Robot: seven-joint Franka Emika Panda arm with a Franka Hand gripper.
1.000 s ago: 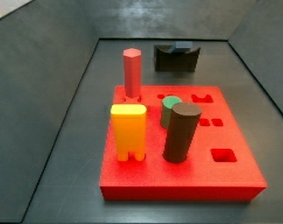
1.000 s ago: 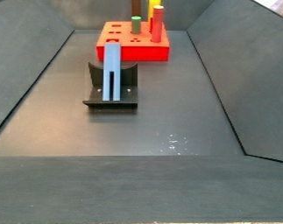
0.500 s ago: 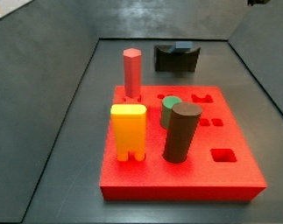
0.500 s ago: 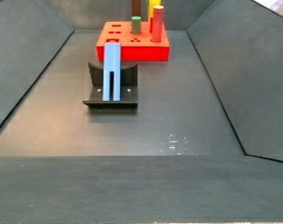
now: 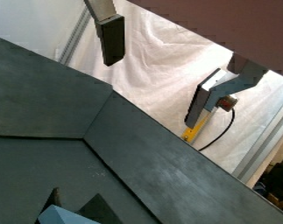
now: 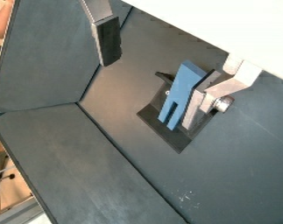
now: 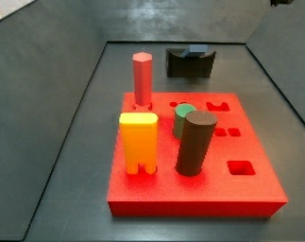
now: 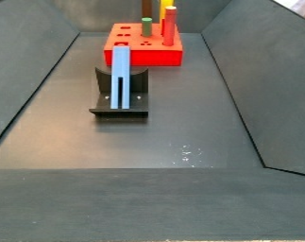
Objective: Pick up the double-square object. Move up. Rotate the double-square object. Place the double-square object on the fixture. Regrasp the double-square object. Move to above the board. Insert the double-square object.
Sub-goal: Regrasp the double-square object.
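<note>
The double-square object point(image 8: 121, 74) is a slim blue-grey bar lying lengthwise on the fixture point(image 8: 140, 99), in front of the board point(image 8: 129, 54). It also shows in a wrist view point(image 6: 179, 90), with a slotted end, resting on the fixture point(image 6: 155, 115). My gripper point(image 6: 155, 74) is open and empty, well above the bar and apart from it. In a wrist view one finger point(image 6: 107, 39) only overlaps the bar's side and the other finger point(image 6: 200, 107) is far off toward the wall. In the wrist view that looks outward, the gripper point(image 5: 159, 70) holds nothing. In a side view only a dark bit of the gripper point(image 7: 280, 3) shows.
The red board point(image 7: 193, 194) carries a red hexagonal peg point(image 7: 142, 77), an orange notched block point(image 7: 138, 142), a dark brown cylinder point(image 7: 195, 144) and a green peg point(image 7: 182, 113). Sloping grey walls point(image 8: 35, 85) close in the floor on both sides.
A dark bit of the gripper has come into one side view's top right corner. The bar, the fixture and the pegs have not moved.
</note>
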